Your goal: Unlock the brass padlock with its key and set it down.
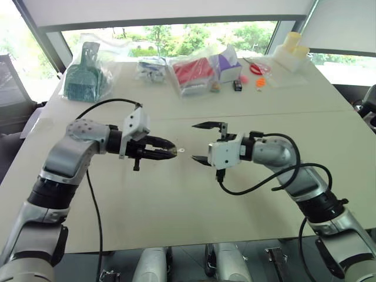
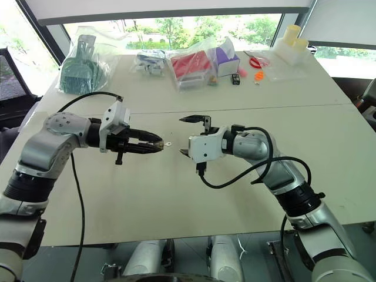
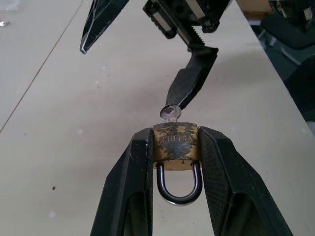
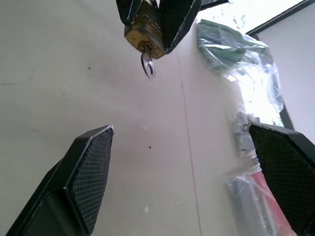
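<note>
While the left gripper [image 1: 170, 151] squeezes the brass padlock [image 3: 175, 147] by its flat sides above the table [image 1: 176, 200], the key [image 1: 181, 151] sticks out of the lock toward the right gripper [image 1: 200, 141], whose fingers stand wide apart with nothing in them. The lock looks small, hard and smooth, so it could slip. The thin key seems best pinched by its round head.

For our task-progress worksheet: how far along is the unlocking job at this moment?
Done: the key sits in the padlock, which the left tool grips above the table. In hand: the open right tool faces the key. Left: gripping and turning the key, since the shackle looks closed, then setting the padlock down.
</note>
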